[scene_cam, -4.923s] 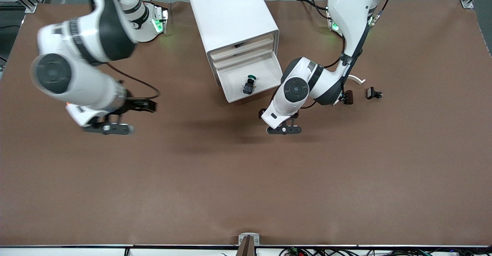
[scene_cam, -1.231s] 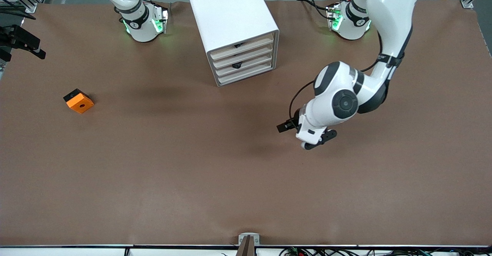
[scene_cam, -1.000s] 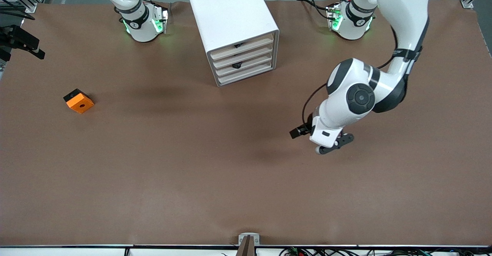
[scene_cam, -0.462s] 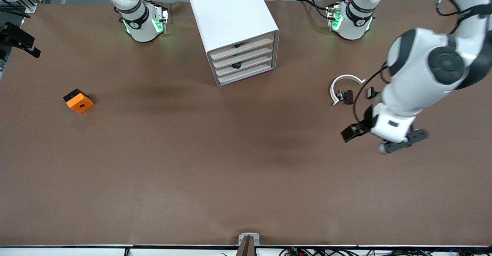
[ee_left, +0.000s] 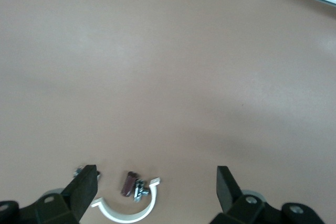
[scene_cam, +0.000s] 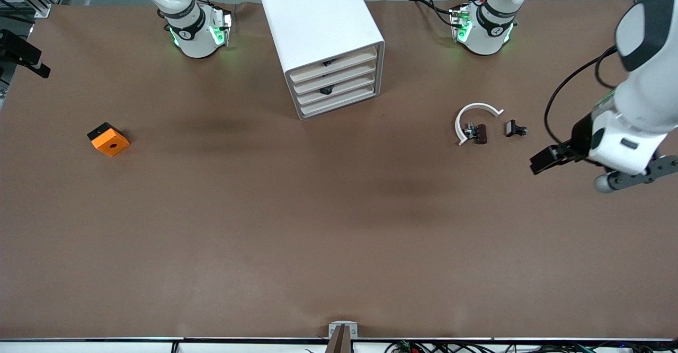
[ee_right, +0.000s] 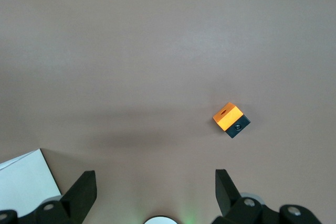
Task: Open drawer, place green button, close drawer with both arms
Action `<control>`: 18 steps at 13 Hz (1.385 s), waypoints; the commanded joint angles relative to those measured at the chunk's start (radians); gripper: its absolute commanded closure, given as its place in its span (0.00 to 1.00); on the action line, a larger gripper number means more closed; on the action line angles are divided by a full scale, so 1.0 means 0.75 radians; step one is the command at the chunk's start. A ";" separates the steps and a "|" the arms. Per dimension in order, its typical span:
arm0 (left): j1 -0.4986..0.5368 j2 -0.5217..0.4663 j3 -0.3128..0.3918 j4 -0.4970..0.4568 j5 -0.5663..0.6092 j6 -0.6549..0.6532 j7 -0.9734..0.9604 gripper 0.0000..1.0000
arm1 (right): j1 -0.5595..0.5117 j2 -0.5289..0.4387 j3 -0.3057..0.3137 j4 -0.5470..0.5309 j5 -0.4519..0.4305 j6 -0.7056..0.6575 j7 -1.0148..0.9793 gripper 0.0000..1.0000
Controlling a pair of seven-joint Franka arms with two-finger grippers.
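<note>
Standing near the middle of the table's robot edge, a boxy white cabinet [scene_cam: 320,29] shows four cream-fronted drawers, all pushed in. The drawer [scene_cam: 337,89] third from the top sits flush with the others. The button cannot be seen anywhere.

The left gripper [scene_cam: 593,168] hangs in the air over bare brown table [scene_cam: 339,236] at the left arm's end. Its jaws are spread wide and hold nothing; the left wrist view shows both black fingers [ee_left: 84,187] with open table between them.

Near that gripper, toward the cabinet, lie a white arc [scene_cam: 473,117], a small black-brown part [scene_cam: 479,133] inside its curve, and a second small black part [scene_cam: 514,129] just beside them.

The right gripper [ee_right: 152,192] is held high at the right arm's end, jaws also wide and empty. An orange cube [scene_cam: 108,139] with a black hole rests on the table at that end, well apart from the cabinet.
</note>
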 commanded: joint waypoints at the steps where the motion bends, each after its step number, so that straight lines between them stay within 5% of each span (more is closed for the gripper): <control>1: 0.009 -0.115 0.050 -0.034 0.013 -0.086 0.228 0.00 | -0.017 -0.026 0.022 -0.008 0.005 -0.014 0.046 0.00; 4: -0.038 -0.243 0.187 -0.144 -0.005 -0.097 0.466 0.00 | -0.017 -0.030 0.022 -0.010 0.005 -0.018 0.040 0.00; 9: -0.030 -0.434 0.195 -0.334 -0.025 -0.115 0.487 0.00 | -0.017 -0.042 0.022 -0.020 0.005 -0.028 0.034 0.00; 18: -0.027 -0.440 0.234 -0.312 -0.044 -0.132 0.585 0.00 | -0.010 -0.064 0.026 -0.047 0.005 -0.024 0.030 0.00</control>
